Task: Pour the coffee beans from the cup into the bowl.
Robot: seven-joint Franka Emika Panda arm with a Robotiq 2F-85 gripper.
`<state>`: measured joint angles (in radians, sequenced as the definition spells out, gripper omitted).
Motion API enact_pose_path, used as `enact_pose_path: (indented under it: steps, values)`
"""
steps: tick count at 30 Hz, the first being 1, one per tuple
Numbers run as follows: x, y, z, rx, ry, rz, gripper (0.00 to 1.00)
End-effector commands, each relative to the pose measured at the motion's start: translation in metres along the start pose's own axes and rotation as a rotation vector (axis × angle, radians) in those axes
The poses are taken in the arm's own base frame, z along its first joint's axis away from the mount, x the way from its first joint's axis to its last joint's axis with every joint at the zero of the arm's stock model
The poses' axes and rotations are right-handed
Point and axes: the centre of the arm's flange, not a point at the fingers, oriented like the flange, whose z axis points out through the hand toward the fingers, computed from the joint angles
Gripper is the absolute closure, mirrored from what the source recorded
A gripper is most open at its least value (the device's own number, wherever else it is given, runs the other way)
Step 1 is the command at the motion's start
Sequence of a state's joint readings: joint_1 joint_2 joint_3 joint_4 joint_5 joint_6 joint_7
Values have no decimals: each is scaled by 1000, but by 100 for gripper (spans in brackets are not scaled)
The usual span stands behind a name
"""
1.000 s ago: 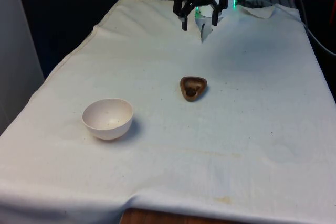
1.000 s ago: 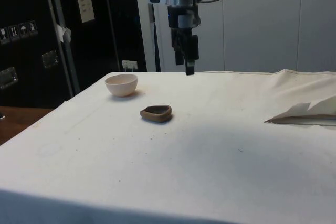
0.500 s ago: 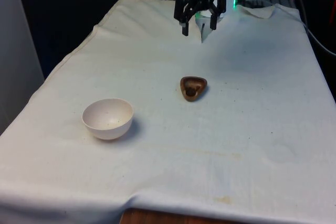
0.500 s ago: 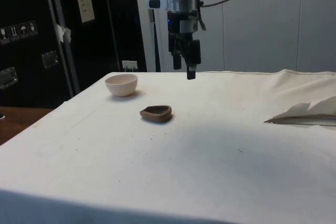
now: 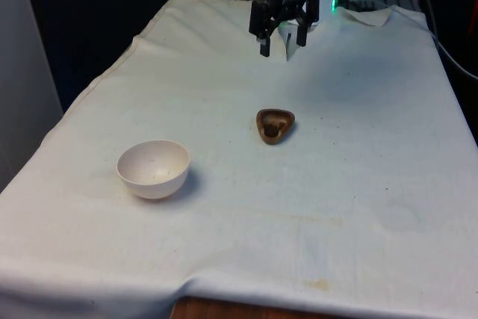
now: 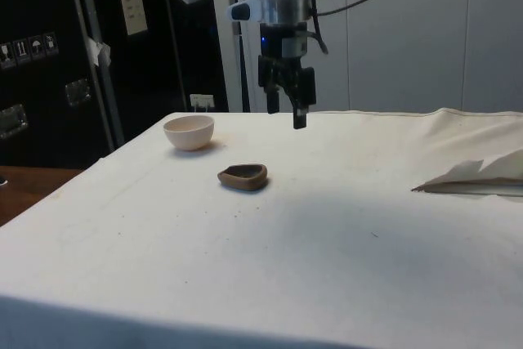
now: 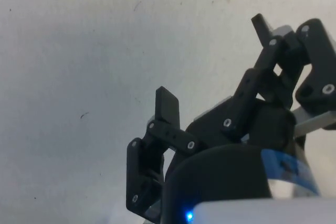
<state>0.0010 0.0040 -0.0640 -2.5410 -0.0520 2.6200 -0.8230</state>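
White cloth [image 5: 358, 184] is covering the whole table, and I am counting three things over it: one cup, one bowl and one gripper. Using the cup [image 5: 275, 124] as my landmark, I am seeing it sitting upright on the cloth near the middle of the table, a small brown cup with a roughly triangular rim and a dark heap of coffee beans [image 5: 271, 131] lying inside it. In the side view the same cup [image 6: 243, 176] is resting flat, with nothing touching it.

One pale bowl [image 5: 153, 168] is standing upright on the cloth, well apart from the cup, toward the front view's left and nearer the camera than the cup; in the side view the bowl [image 6: 189, 131] is sitting beyond the cup. I am making out no beans in it, just a pale inside.

One gripper [image 5: 282, 45] is hanging in the air beyond the cup, toward the table's far end, pointing down and clear of the cloth. In the side view the gripper [image 6: 297, 116] is hovering above and a little past the cup, touching nothing. Its two fingers [image 7: 168, 107] are standing spread apart with bare cloth showing between them, so I am reading it as released and carrying nothing

A fold of cloth [image 6: 478, 176] is rising at the table's far edge, well apart from the cup
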Motion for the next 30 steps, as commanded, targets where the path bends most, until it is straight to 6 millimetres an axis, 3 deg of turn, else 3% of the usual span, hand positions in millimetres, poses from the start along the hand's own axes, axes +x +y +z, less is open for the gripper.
enact_pose_path:
  steps: [1, 30]
  values:
    - [1, 0, 2, -9, 2, -14, 0]
    - [11, 7, 34, -15, 4, -217, 0]
